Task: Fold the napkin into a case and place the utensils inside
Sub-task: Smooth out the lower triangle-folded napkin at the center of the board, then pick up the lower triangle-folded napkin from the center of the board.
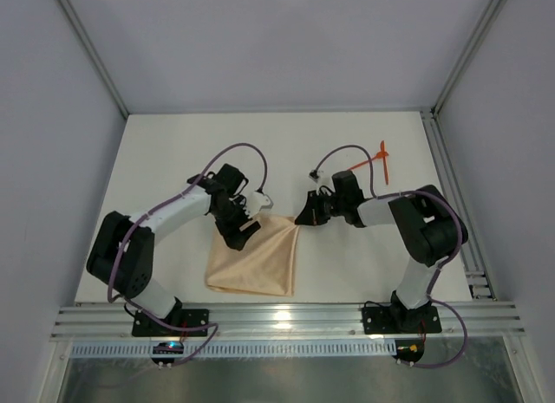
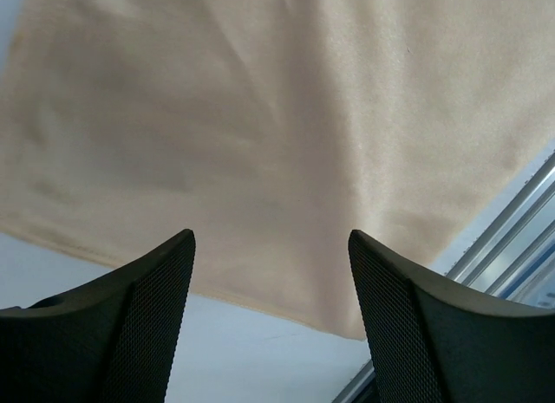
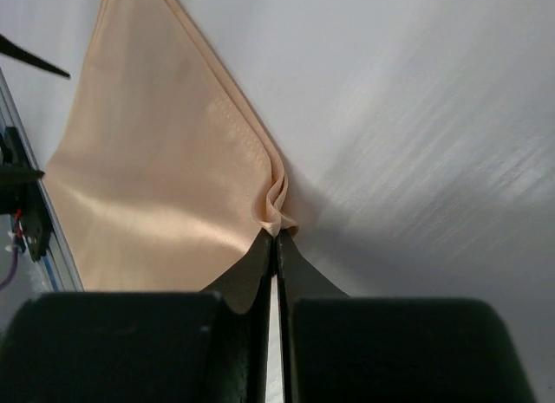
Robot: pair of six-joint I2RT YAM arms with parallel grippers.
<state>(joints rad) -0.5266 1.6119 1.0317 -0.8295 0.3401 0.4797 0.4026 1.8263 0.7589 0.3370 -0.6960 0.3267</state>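
The peach-orange napkin point(image 1: 256, 257) lies on the white table near the front, one layer folded over. My right gripper point(image 1: 302, 219) is shut on the napkin's far right corner, which bunches at the fingertips in the right wrist view point(image 3: 277, 214). My left gripper point(image 1: 244, 230) is open over the napkin's far left edge. In the left wrist view its fingers point(image 2: 147, 321) stand wide apart over the cloth point(image 2: 260, 134) with nothing between them. The utensils point(image 1: 383, 162), two thin orange-red sticks, lie crossed on the table behind the right arm.
An aluminium rail point(image 1: 286, 320) runs along the table's near edge and shows in the left wrist view point(image 2: 512, 217). Another rail point(image 1: 451, 195) runs down the right side. Grey walls enclose the table on the left, back and right.
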